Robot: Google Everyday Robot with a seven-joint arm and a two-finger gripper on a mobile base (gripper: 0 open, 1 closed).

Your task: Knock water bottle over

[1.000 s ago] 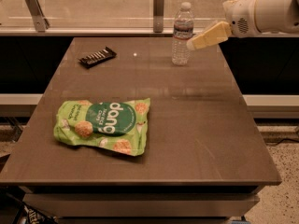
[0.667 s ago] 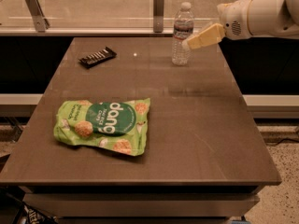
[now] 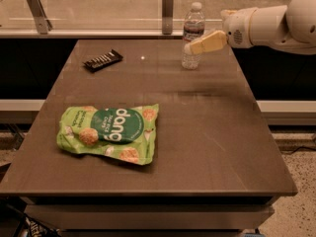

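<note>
The water bottle (image 3: pixel 193 27) is clear ribbed plastic with a white cap and a dark label band. It stands upright at the far right of the brown table (image 3: pixel 207 132). My gripper (image 3: pixel 196 47) reaches in from the right on a white arm (image 3: pixel 266 26). Its tan tip lies over the bottle's middle, in front of it or touching it. The bottle's lower part (image 3: pixel 189 61) shows below the tip.
A green snack bag (image 3: pixel 111 132) lies flat at the near left of the table. A dark wrapped bar (image 3: pixel 102 59) lies at the far left. A glass rail with metal posts (image 3: pixel 168 4) runs behind the table's far edge.
My gripper has moved left, from just right of the bottle to over its middle. The bottle still stands upright in the same place.
</note>
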